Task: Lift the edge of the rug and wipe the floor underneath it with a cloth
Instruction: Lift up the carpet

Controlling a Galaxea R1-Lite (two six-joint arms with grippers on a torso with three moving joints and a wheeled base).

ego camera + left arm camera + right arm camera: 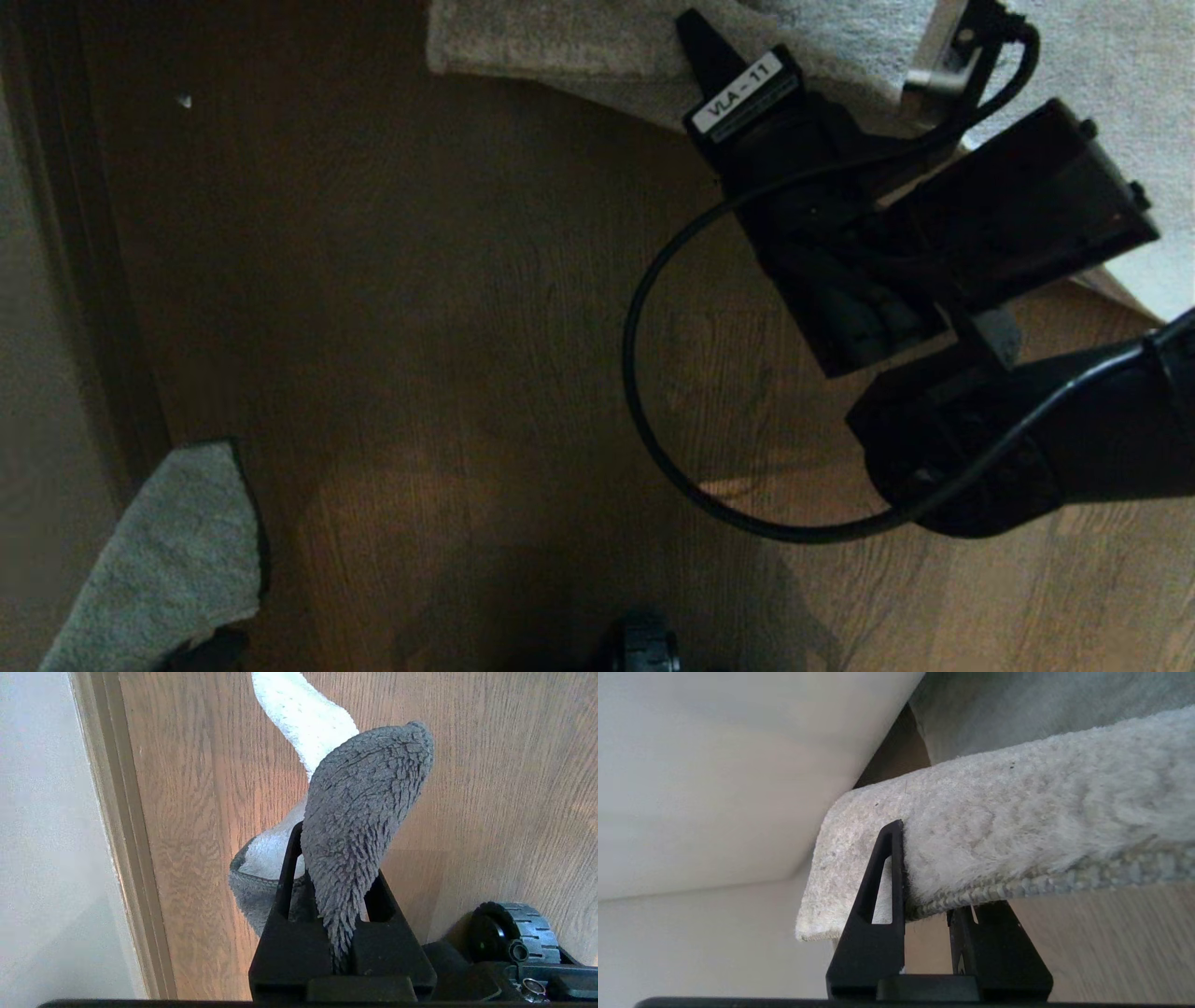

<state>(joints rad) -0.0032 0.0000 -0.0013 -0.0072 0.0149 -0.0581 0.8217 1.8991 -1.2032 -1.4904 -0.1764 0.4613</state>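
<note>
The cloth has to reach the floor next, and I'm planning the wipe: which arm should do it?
Left, probably. Its tool is shut on the cloth above bare floor. The right tool is shut on the rug edge, holding it up.

Your head view was dim and murky; the floor lay in brown shadow, with warm lit patches across the lower part. The rug edge at the top right was washed out. Both wrist views were bright and sharp, with soft daylight on the cloth.
</note>
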